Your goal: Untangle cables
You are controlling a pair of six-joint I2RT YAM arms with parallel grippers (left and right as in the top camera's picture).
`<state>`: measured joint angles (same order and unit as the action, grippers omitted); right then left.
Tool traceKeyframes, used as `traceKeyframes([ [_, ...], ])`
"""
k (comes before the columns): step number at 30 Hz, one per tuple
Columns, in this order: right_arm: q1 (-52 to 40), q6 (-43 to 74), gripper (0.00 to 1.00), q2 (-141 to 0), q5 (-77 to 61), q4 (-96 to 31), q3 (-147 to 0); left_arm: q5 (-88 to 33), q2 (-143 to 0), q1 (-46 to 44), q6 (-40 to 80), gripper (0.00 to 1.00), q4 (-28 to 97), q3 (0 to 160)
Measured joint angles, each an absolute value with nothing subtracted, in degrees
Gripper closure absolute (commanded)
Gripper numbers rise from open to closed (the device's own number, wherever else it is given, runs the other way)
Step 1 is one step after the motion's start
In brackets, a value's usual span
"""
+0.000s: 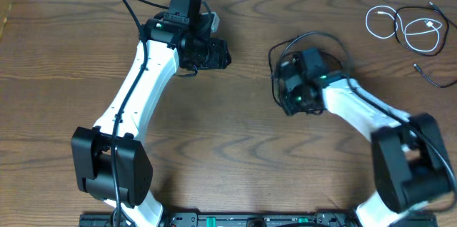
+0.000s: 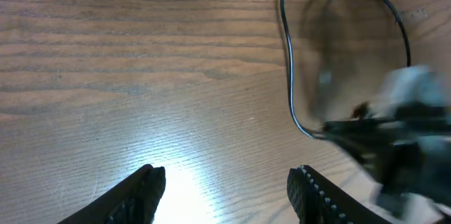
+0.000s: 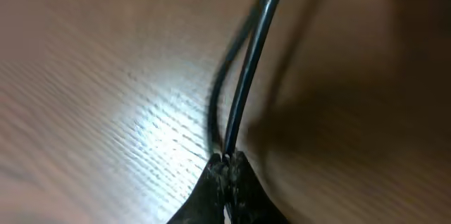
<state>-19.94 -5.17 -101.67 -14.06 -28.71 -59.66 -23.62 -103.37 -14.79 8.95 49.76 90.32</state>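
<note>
The table (image 1: 235, 155) is brown wood-grain laminate, with a bright glare patch under each wrist light; two cables lie on it in the far corner on the right arm's side, well apart from either gripper, and another black cable is at the right gripper. The white cable (image 1: 368, 23) curls in a couple of loose rounded loops; the black cable (image 1: 434, 78) there is thin and dull, threading around those loops, with a separate stretch below running off the frame edge, so its full length is cut off; where the two cross is too small to read.

The left gripper (image 2: 227, 182) hangs over bare table with its jaws standing apart and nothing between them; the fingers (image 2: 310, 185) are black, with ridged inner faces.

The right gripper (image 3: 227, 159) is closed, its dark tips meeting in a point; a smooth, round black wire (image 2: 289, 62) rises right from those tips and arcs in a wide loop beside the arm; I cannot tell whether it is pinched or merely passes in front. The view there is blurred, and a darker soft line alongside may be shadow.
</note>
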Motion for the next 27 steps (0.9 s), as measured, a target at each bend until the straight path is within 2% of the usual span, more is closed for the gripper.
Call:
traceKeyframes([
  [7,-11.6,4.4,0.99,-84.9,-13.8,-29.1,-69.4,-23.6,-103.4,-14.8,9.0,0.39,49.8,90.3],
  [13,1.3,10.5,0.99,-74.2,-11.9,-28.7,-75.9,-23.6,-103.4,-14.8,9.0,0.39,49.9,90.3],
  [20,15.7,13.3,0.99,-72.8,-10.0,-29.3,-85.3,-23.6,-103.4,-14.8,9.0,0.39,49.9,90.3],
  [27,27.8,13.5,0.99,-75.2,-9.2,-30.0,-102.1,-23.6,-103.4,-14.8,9.0,0.39,49.9,90.3],
])
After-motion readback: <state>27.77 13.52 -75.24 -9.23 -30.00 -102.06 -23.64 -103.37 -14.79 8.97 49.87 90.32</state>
